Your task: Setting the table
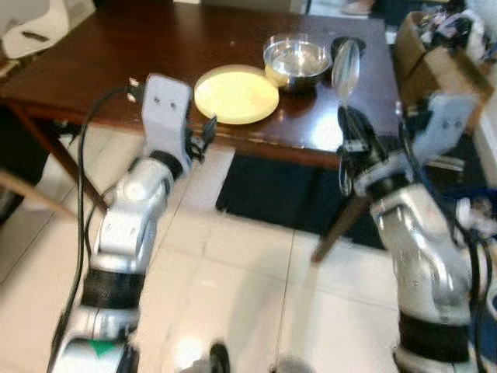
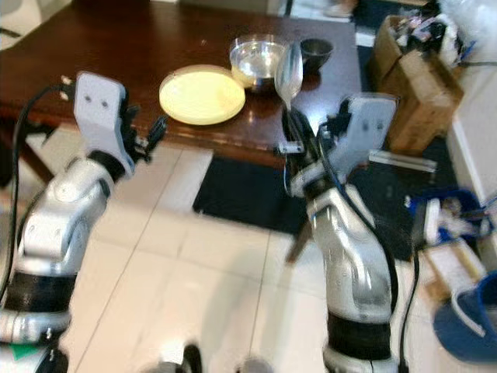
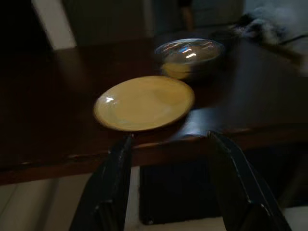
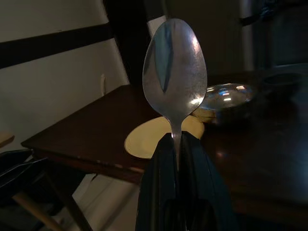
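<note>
A yellow plate (image 1: pixel 236 95) lies near the front edge of the dark wooden table (image 1: pixel 116 54). Just behind it stands a shiny metal bowl (image 1: pixel 297 61), with a small dark bowl (image 1: pixel 347 47) further back. My right gripper (image 4: pixel 175 140) is shut on the handle of a silver spoon (image 1: pixel 345 68), held upright just in front of the table edge, right of the plate. My left gripper (image 3: pixel 168 137) is open with nothing between its fingers. It hovers just short of the table edge, in front of the plate.
A cluttered cardboard box (image 1: pixel 435 54) stands to the right of the table. A dark mat (image 1: pixel 272 194) lies on the tiled floor under the table, beside a slanted table leg (image 1: pixel 342 225). A blue bucket (image 2: pixel 474 318) sits at the far right.
</note>
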`<state>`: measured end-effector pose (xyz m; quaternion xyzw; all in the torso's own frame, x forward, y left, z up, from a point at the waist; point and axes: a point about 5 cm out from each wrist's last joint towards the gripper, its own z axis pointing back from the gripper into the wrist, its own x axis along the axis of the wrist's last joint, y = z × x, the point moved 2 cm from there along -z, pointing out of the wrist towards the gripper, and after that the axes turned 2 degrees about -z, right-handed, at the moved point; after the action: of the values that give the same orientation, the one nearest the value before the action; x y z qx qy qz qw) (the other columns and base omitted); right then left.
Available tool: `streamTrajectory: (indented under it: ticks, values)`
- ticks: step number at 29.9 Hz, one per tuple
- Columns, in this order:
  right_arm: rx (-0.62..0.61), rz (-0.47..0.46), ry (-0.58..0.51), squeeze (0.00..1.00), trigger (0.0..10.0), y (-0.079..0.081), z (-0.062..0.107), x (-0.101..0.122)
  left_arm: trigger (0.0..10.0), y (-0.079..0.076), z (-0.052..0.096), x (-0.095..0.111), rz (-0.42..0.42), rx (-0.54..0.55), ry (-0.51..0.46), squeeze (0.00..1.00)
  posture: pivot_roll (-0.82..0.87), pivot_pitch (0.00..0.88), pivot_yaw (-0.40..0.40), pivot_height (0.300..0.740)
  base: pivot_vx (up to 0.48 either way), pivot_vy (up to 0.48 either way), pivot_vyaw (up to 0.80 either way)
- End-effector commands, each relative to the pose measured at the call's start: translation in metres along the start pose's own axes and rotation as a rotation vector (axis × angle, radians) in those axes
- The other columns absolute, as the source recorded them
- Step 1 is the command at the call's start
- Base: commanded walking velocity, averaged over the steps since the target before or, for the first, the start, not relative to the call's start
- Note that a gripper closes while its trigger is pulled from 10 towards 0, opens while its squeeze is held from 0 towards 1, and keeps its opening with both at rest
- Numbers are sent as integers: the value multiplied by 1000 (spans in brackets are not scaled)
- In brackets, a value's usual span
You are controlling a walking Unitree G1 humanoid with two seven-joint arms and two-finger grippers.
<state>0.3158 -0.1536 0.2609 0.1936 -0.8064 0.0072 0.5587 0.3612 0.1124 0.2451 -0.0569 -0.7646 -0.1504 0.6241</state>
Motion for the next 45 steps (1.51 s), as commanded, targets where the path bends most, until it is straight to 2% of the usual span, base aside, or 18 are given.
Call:
streamTrajectory:
  ticks: [1, 11, 13, 22, 25, 35, 45]
  values:
    - [-7, -7, -18, 0, 10000, -1, 1, 4, 10000, -1, 0, -3, 0, -7, 13, 0, -213, 44, 69, 740, -480, 0, 0]
    - [-14, -14, -23, 0, 10000, -2, 1, 4, 10000, 0, -1, -2, -5, -8, 12, 0, -212, 42, 73, 740, -417, 0, 0]
    - [-17, -16, -23, 0, 10000, -3, 2, 4, 10000, -2, -1, -2, 27, -21, 14, 0, -212, 42, 73, 740, 0, 0, 0]
    - [-29, -31, -29, 0, 10000, -6, 2, 5, 10000, -2, -5, 0, -12, -14, 11, 0, -216, 42, 75, 740, 0, 0, 0]
    - [-28, -30, -28, 0, 10000, -5, 2, 5, 10000, 0, -6, 0, -35, 7, 10, 12, -216, 42, 75, 740, 412, 0, 0]
    - [-21, 2, -23, 0, 10000, -4, 2, 5, 10000, 0, -6, 0, -29, 15, 6, 8, -214, 43, 74, 740, 480, 0, 0]
    - [-5, 60, -17, 0, 10000, -2, 0, 4, 10000, 1, -6, 0, -30, 24, 3, 8, -211, 41, 68, 740, 480, 0, 763]
